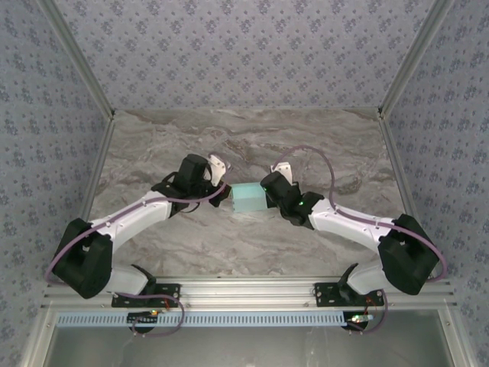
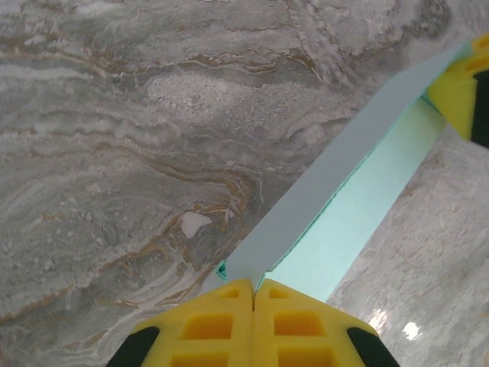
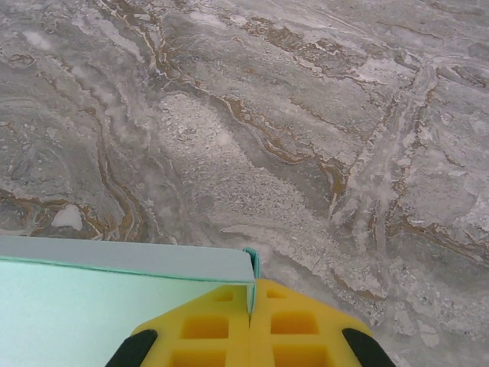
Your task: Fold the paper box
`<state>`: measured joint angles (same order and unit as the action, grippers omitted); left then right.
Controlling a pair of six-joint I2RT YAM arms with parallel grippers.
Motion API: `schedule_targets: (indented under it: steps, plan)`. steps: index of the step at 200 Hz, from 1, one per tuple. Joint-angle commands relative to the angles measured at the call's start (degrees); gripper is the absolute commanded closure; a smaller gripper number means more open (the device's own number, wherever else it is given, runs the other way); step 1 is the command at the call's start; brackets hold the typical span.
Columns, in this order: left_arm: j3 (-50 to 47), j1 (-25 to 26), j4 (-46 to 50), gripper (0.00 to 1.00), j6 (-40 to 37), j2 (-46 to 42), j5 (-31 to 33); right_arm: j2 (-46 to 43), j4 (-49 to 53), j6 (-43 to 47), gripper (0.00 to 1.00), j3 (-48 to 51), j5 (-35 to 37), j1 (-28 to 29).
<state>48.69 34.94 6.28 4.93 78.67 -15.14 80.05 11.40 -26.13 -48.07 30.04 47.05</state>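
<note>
The paper box [image 1: 247, 197], light mint card, is held above the marble table between both grippers at the middle of the top view. My left gripper [image 1: 227, 192] is shut on its left end; in the left wrist view the yellow fingertips [image 2: 253, 290] pinch a card edge, and the box [image 2: 359, 206] runs away to the upper right, where a yellow finger [image 2: 457, 92] of the other gripper shows. My right gripper [image 1: 268, 196] is shut on the right end; in the right wrist view the jaws [image 3: 251, 294] clamp a corner of the box [image 3: 92, 306].
The marble table top [image 1: 183, 245] spreads around the arms. Aluminium frame posts [image 1: 99, 164] and patterned walls [image 1: 244, 53] close in the left, right and back. A rail [image 1: 244, 289] runs along the near edge.
</note>
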Motion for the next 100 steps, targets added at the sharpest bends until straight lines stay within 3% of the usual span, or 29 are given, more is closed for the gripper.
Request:
schedule_targets:
  steps: [1, 60, 100]
  plan:
    - [2.9, 1.4, 0.2, 1.0, 12.0, -0.4, 1.2, 1.4, 3.8, -1.4, 1.0, 0.7, 1.0, 1.4]
    - [1.8, 2.9, -2.0, 1.0, 33.5, -0.1, 7.2, 2.1, 3.2, -3.6, 1.0, 1.4, 2.7, 3.0]
    - [-0.6, 4.4, -5.5, 1.0, 41.0, -0.3, 11.4, 2.3, 3.2, -3.9, 1.0, 1.5, 3.0, 3.4]
